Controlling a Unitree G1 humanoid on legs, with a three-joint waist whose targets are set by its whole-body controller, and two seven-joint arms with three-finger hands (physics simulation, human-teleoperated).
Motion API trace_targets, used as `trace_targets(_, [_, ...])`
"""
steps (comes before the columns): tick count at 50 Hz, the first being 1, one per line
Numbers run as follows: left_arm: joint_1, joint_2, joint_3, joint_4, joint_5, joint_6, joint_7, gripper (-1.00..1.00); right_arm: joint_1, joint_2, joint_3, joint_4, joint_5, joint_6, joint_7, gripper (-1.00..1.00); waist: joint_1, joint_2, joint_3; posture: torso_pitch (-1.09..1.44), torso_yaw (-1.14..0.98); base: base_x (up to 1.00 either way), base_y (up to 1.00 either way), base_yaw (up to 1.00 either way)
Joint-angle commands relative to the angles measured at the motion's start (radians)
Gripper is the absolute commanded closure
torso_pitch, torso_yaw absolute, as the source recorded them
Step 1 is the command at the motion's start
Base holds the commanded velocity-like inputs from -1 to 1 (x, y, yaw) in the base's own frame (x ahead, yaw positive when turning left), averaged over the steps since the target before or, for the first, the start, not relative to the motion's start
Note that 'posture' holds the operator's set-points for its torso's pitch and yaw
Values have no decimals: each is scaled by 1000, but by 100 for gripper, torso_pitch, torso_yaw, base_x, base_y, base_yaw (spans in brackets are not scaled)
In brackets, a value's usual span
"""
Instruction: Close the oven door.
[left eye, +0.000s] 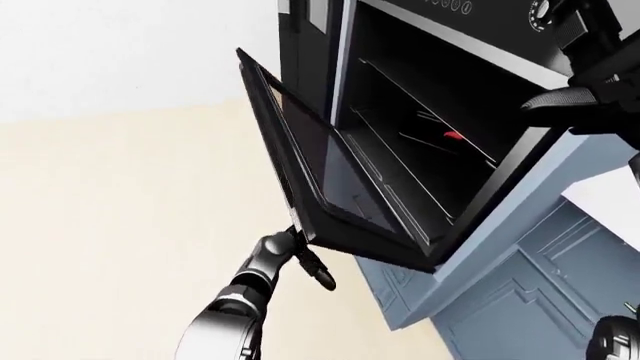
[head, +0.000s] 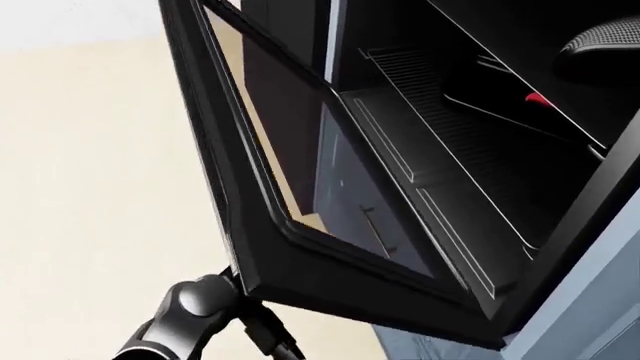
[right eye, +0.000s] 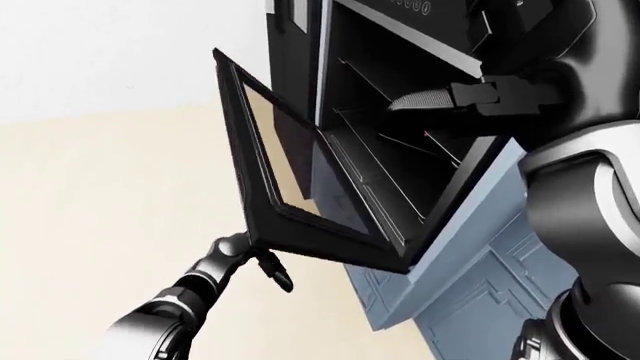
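The black oven door (left eye: 300, 169) with its glass pane stands half raised, hinged at its lower right edge and tilted steeply up to the left. Behind it the dark oven cavity (left eye: 420, 127) shows wire racks (head: 450, 127) and a small red thing (head: 535, 98). My left hand (left eye: 303, 261) is open beneath the door's lower left corner, with its fingers (left eye: 322, 279) pressed against the outer face. My right hand (right eye: 455, 95) hovers open at the cavity's upper right and holds nothing.
Grey-blue panelled cabinets (left eye: 520, 289) sit under the oven. A control panel with knobs (left eye: 452, 6) runs along the top. A beige wall and floor (left eye: 120, 217) fill the left of the views. My right arm (right eye: 580, 195) fills the right-eye view's right side.
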Motion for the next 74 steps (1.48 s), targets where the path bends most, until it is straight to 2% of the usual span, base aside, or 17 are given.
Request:
trace_targets(1, [-39, -14, -9, -48, -5, -36, -8, -100, -25, -18, -20, -7, 2, -27, -6, -100, 0, -3, -26, 0, 0, 0, 0, 0])
trace_targets(11, [-48, -118, -52, -126, -23, -36, -49, -100, -30, -43, -27, -10, 44, -36, -30, -100, 4, -15, -24, 0, 0, 0, 0, 0])
trace_targets(15, [-53, -183, -77, -184, -40, -27, -52, -100, -30, -61, -32, -10, 63, -44, -38, -100, 7, -18, -23, 0, 0, 0, 0, 0])
trace_targets(23, [-83, -281, -112, -232, -70, -21, -26, -100, -29, -94, -40, -6, 102, -62, -54, -100, 15, -26, -20, 0, 0, 0, 0, 0])
trace_targets(31, [-69, -422, -175, -311, -55, 44, -11, -100, -60, -154, -46, 2, 177, -82, -96, -100, 17, -36, -16, 0, 0, 0, 0, 0])
trace_targets(35, [-70, -486, -198, -355, -44, 95, -17, -100, -119, -248, -58, 31, 272, -107, -142, -100, 17, -44, -13, 0, 0, 0, 0, 0])
trace_targets(38, [-92, -538, -211, -367, -36, 121, -17, -100, -200, -402, -70, 90, 393, -161, -164, -100, 18, -51, -8, 0, 0, 0, 0, 0])
trace_targets(44, [-144, -597, -210, -372, -39, 155, -16, -100, -183, -647, -70, 174, 514, -337, -130, -100, 20, -66, 8, 0, 0, 0, 0, 0])
trace_targets(46, [-154, -615, -213, -374, -39, 163, -16, -100, -131, -726, -88, 196, 550, -409, -109, -100, 21, -72, 11, 0, 0, 0, 0, 0])
trace_targets(48, [-161, -634, -216, -371, -37, 169, -13, -100, -52, -808, -127, 219, 586, -486, -85, -100, 23, -78, 14, 0, 0, 0, 0, 0])
trace_targets(51, [-183, -656, -210, -369, -40, 183, -11, -100, 106, -905, -216, 247, 634, -591, -58, -100, 24, -86, 18, 0, 0, 0, 0, 0])
trace_targets(55, [-255, -676, -185, -349, -67, 196, 0, -100, 264, -972, -343, 273, 673, -651, -38, -100, 22, -93, 20, 0, 0, 0, 0, 0])
trace_targets(58, [-298, -683, -179, -331, -81, 196, 3, -100, 327, -994, -403, 287, 689, -666, -32, -100, 21, -95, 21, 0, 0, 0, 0, 0])
trace_targets(61, [-312, -694, -180, -328, -87, 205, 2, -100, 360, -998, -436, 287, 692, -670, -30, -100, 20, -97, 20, 0, 0, 0, 0, 0])
trace_targets(74, [-338, -726, -182, -320, -93, 216, 1, -100, 389, -1004, -472, 302, 693, -663, -23, -100, 12, -105, 16, 0, 0, 0, 0, 0])
